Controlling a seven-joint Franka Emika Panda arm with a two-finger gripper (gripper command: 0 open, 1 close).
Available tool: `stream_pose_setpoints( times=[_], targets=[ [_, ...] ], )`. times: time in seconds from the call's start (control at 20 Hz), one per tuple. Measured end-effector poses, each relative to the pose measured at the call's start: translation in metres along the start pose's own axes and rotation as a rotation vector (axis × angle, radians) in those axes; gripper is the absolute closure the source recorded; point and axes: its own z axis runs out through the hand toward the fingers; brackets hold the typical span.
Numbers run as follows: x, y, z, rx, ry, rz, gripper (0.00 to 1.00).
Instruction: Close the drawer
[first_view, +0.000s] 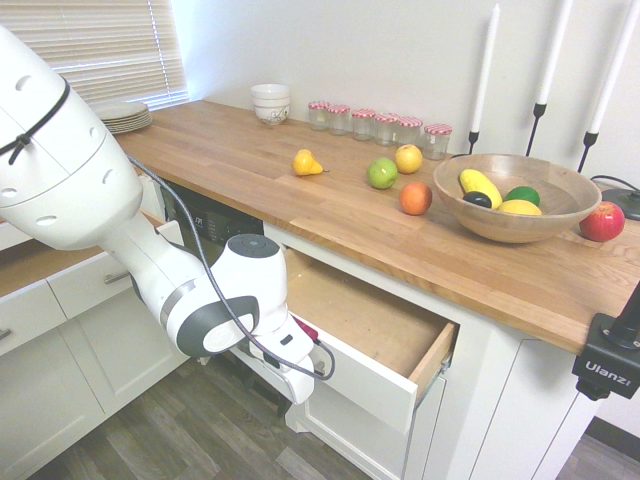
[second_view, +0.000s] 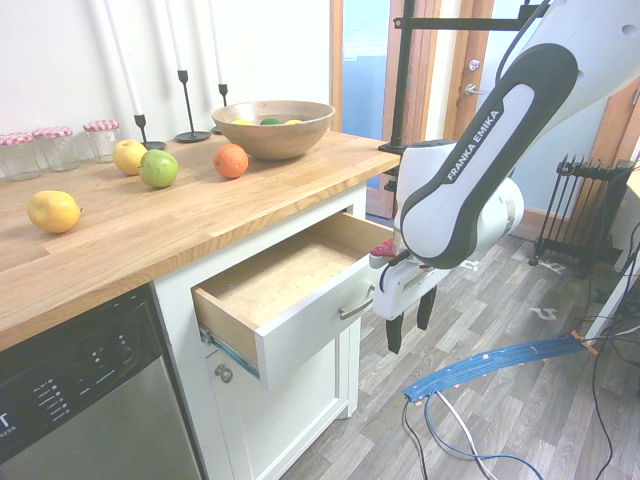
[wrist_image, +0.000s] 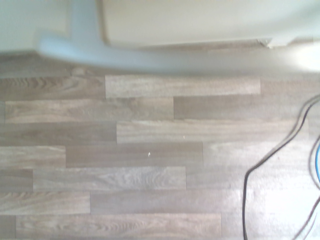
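Under the counter (second_view: 180, 235), the drawer (second_view: 300, 290) stands pulled well out, its wooden box bare inside and its white front carrying a silver handle (second_view: 355, 308). Just at 3 o'clock of that handle in the second exterior view hangs the gripper (second_view: 410, 330), pointing straight down, fingers (second_view: 394, 335) spread apart and holding nothing, apart from the front panel. In the wrist view the handle (wrist_image: 150, 57) shows as a blurred bar above plank floor (wrist_image: 150, 165). At 9 o'clock of the drawer sits a dishwasher (second_view: 80, 390); below it a cabinet door with a round knob (second_view: 224, 373). On the counter at 12 o'clock lie an orange (second_view: 231, 160), a green apple (second_view: 158, 168), a yellow apple (second_view: 129, 156), a yellow pear, a fruit bowl (second_view: 272, 128), jars (second_view: 60, 145) and candlesticks (second_view: 185, 100). Nothing lies between gripper and drawer front.
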Motion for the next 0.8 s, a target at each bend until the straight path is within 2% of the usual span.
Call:
stream_pose_setpoints(
  times=[0.1,0.15,0.8],
  targets=[
    [0.0005,-0.005,-0.0006,0.004,0.003,-0.006,0.0],
    [0.0004,-0.0067,-0.0003,0.005,0.004,-0.008,1.0],
    [0.0065,-0.0092,-0.0011,0.007,0.012,-0.009,1.0]
  ],
)
